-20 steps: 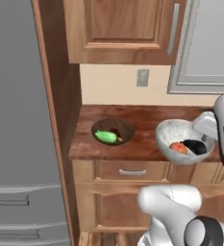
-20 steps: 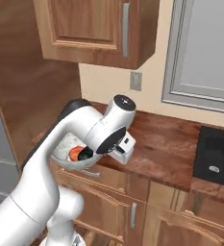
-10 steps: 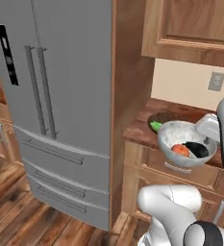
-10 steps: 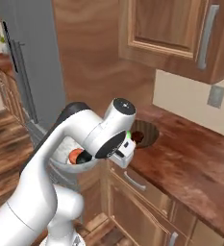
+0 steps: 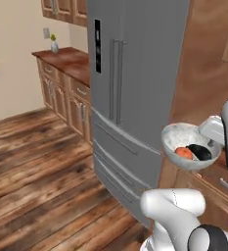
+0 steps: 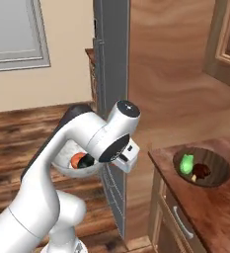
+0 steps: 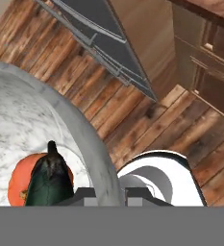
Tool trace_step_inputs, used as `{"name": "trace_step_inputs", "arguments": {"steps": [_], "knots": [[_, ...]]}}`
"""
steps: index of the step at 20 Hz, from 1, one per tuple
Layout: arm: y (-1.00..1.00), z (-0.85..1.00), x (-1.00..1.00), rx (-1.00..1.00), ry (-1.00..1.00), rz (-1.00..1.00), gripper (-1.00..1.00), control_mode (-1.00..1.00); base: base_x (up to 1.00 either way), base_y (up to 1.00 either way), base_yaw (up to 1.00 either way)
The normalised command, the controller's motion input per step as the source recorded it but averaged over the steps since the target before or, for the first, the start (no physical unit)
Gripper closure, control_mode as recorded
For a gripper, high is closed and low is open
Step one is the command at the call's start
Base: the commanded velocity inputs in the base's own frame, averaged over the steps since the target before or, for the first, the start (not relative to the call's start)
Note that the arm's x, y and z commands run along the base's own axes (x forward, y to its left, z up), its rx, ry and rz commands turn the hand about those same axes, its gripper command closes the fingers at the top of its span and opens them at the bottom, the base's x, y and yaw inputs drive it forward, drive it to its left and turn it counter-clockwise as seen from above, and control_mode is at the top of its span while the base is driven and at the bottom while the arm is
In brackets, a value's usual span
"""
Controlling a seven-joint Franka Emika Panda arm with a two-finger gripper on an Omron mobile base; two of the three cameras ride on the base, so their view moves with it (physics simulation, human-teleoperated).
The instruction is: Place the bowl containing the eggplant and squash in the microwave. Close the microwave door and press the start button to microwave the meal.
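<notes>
The gripper [image 7: 106, 192] clamps the rim of the round, marbled stone bowl [image 5: 184, 142]; inside sit a glossy orange squash [image 5: 184, 153] and blackish eggplant [image 5: 199, 152].

Whitish-grey speckled bowl [image 5: 186, 150]; orange-red squash [image 5: 184, 153]; blackish-green eggplant [image 5: 200, 152]; grey fridge [image 5: 130, 83]; red-brown worktop [image 6: 205, 197].
</notes>
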Motion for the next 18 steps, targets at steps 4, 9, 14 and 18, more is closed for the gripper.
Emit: {"name": "trace_step_inputs", "arguments": {"steps": [4,9,14,18], "knots": [[0.00,0.00,0.00,0.00,0.00,0.00,1.00,1.00,-0.20,0.31,0.75],[0.00,0.00,0.00,0.00,0.00,0.00,1.00,1.00,-0.42,0.38,0.77],[0.00,0.00,0.00,0.00,0.00,0.00,1.00,1.00,-0.23,0.41,0.90],[0.00,0.00,0.00,0.00,0.00,0.00,1.00,1.00,-0.01,0.21,1.00]]}}
